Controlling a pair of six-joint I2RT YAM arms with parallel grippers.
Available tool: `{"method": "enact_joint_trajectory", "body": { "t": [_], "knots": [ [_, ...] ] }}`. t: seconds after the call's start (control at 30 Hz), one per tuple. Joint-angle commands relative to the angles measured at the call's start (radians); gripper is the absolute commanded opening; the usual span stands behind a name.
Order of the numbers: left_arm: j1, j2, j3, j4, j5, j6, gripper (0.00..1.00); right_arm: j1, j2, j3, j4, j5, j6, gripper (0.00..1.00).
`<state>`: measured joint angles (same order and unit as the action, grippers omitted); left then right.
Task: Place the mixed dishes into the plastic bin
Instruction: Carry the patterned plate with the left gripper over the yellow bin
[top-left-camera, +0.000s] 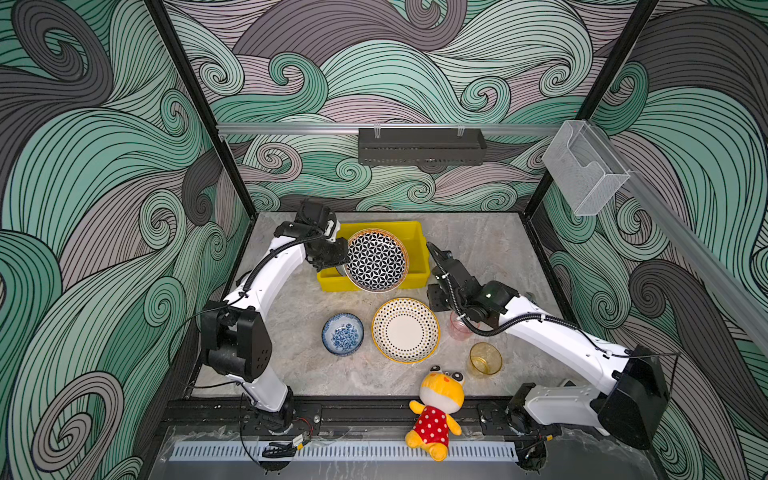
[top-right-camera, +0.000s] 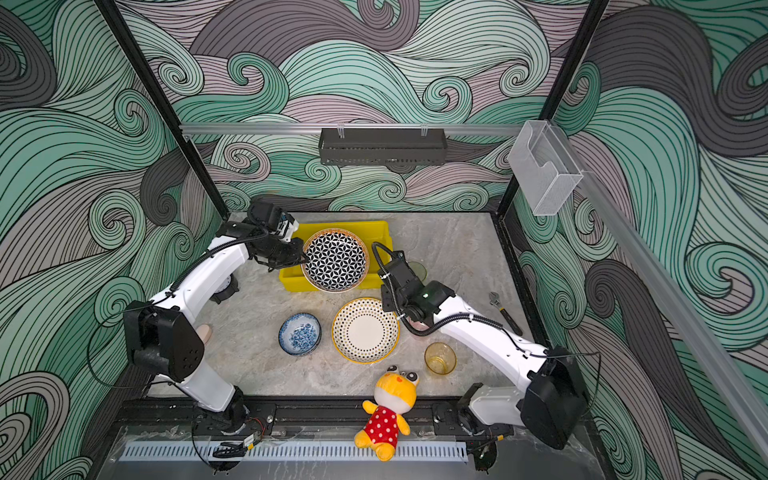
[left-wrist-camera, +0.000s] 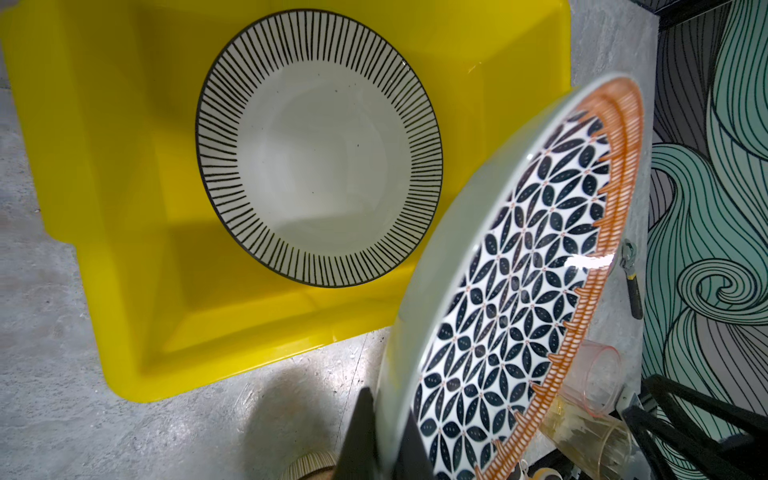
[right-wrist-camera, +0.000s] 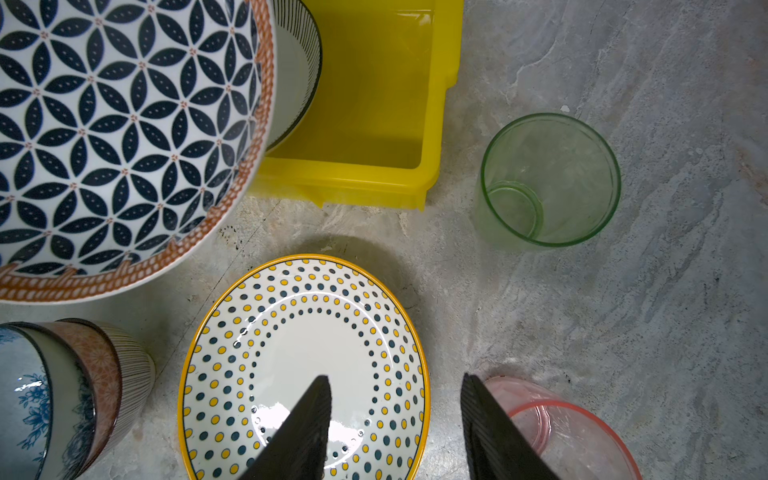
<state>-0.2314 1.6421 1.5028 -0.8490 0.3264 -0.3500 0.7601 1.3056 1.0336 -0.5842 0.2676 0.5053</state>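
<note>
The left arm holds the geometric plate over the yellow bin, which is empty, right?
Not empty: the left wrist view shows a striped-rim plate lying in the yellow bin. The left end effector does hold the geometric plate over it.

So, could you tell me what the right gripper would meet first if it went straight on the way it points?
The right gripper would probably meet bare table first, between the dotted plate and pink cup; the bin lies beyond, though depth is unclear.

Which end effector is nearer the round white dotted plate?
Right. The right end effector hangs beside the dotted plate; the left end effector holds a geometric plate above the yellow bin.
</note>
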Motion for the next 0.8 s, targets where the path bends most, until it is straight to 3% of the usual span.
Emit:
{"method": "enact_joint_trajectory", "body": {
  "t": [0.0,0.77],
  "knots": [
    [0.015,-0.039,0.062,0.082,0.041,-0.022,0.00,0.005,-0.016,-0.012,-0.003,0.025,-0.002,0.52],
    [0.061,-0.039,0.076,0.103,-0.019,-0.043,0.00,0.005,-0.020,-0.001,-0.017,0.041,-0.017,0.53]
  ]
}}
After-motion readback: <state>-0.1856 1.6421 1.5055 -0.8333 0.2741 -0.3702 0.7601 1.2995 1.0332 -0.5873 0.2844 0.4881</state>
